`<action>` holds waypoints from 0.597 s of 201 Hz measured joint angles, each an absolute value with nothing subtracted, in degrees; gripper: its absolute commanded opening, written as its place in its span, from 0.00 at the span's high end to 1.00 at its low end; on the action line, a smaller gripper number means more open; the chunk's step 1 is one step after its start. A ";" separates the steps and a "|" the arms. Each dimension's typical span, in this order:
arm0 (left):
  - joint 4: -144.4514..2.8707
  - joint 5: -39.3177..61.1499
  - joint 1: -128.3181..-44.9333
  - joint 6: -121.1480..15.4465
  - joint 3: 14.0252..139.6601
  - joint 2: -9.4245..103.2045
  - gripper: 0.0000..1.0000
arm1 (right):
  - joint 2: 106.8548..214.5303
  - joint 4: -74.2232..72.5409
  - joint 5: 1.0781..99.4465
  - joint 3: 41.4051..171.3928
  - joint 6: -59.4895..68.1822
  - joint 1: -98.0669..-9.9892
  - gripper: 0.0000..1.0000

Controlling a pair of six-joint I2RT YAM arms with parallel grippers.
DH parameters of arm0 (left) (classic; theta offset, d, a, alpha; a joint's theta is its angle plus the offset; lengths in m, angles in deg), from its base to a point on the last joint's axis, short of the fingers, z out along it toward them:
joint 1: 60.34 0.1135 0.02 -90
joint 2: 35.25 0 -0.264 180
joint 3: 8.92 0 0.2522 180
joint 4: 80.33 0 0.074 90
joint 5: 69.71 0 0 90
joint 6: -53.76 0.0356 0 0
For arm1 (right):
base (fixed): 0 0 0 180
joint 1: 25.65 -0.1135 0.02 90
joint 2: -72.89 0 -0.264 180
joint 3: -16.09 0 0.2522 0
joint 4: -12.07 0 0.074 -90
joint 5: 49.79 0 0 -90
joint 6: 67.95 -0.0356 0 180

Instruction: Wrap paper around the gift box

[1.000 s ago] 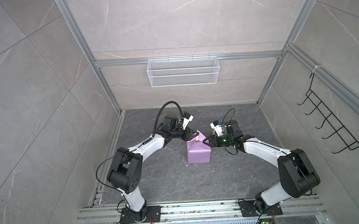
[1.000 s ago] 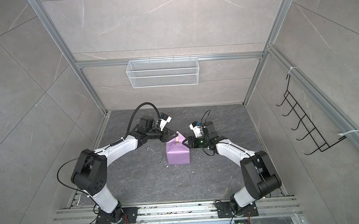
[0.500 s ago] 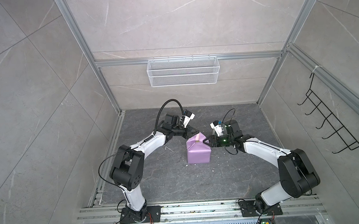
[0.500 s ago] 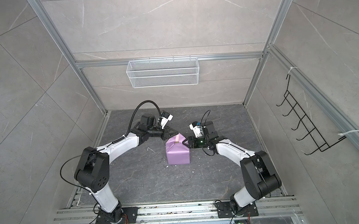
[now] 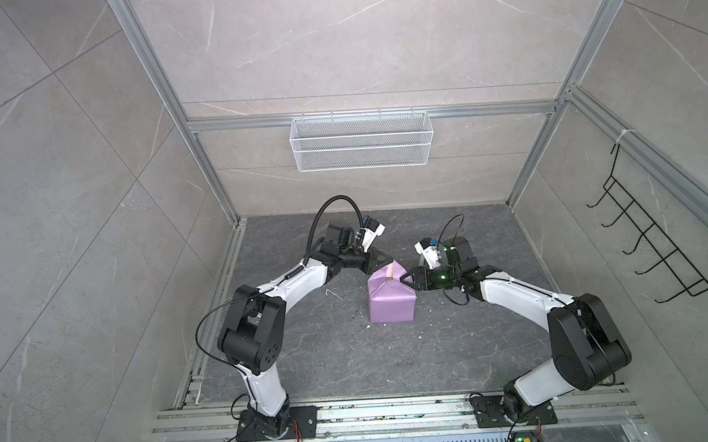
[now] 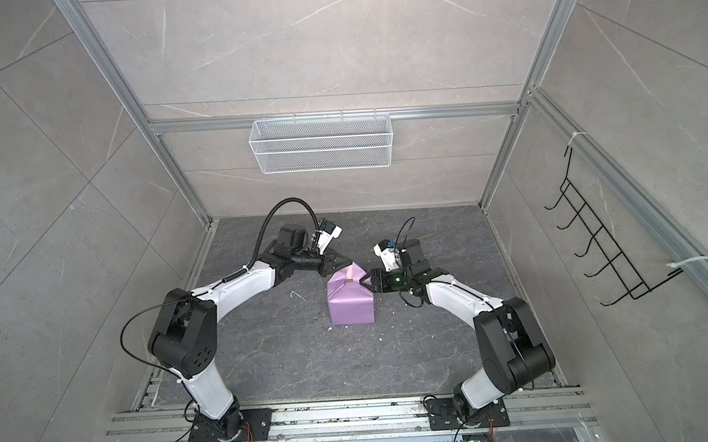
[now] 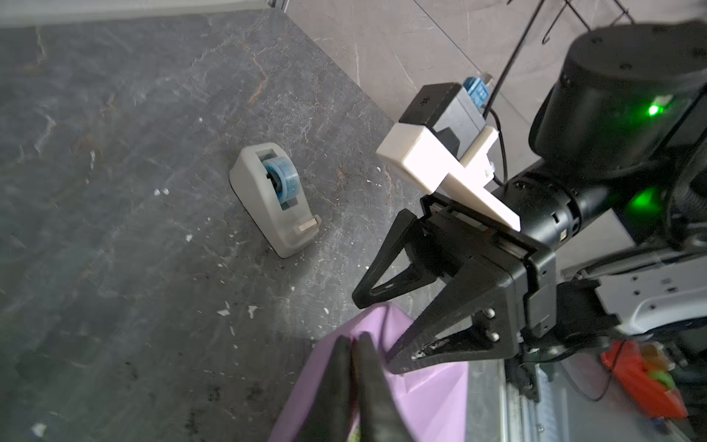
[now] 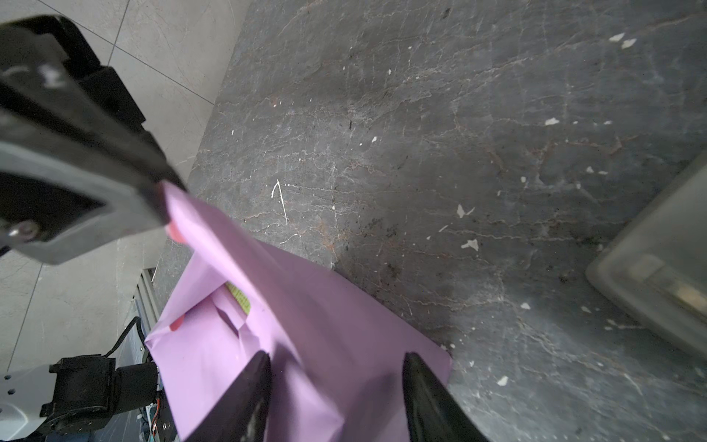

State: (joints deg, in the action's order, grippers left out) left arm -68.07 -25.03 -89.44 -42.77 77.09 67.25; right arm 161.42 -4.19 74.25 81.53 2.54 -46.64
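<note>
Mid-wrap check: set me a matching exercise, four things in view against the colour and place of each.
Things:
1. paper
2. tape dispenser
3. basket
4. hook rack

Colour and place:
A. black wire, on the side wall
B. lilac, folded into a parcel
C. grey, standing on the table
D. white mesh, hanging on the back wall

Pairs: 1-B, 2-C, 3-D, 4-A

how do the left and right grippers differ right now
The left gripper has jaws nearly together, seemingly pinching the paper flap; the right gripper has jaws wide apart over the paper. The left gripper sits at the paper's far corner, the right gripper at its right edge. Both touch it.
</note>
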 measured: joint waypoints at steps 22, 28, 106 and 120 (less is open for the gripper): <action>-67.94 -24.84 -89.44 -43.03 77.09 67.25 0.56 | 161.42 -4.19 74.25 81.53 2.54 -46.64 0.44; -67.89 -24.81 -89.44 -43.10 77.09 67.25 0.54 | 161.42 -4.19 74.25 81.53 2.54 -46.64 0.44; -65.25 -24.92 -89.70 -42.88 80.06 68.67 0.61 | 161.42 -4.22 74.23 81.59 2.54 -46.68 0.45; -64.94 -24.92 -89.74 -42.90 80.15 68.97 0.65 | 161.42 -4.22 74.23 81.59 2.54 -46.68 0.44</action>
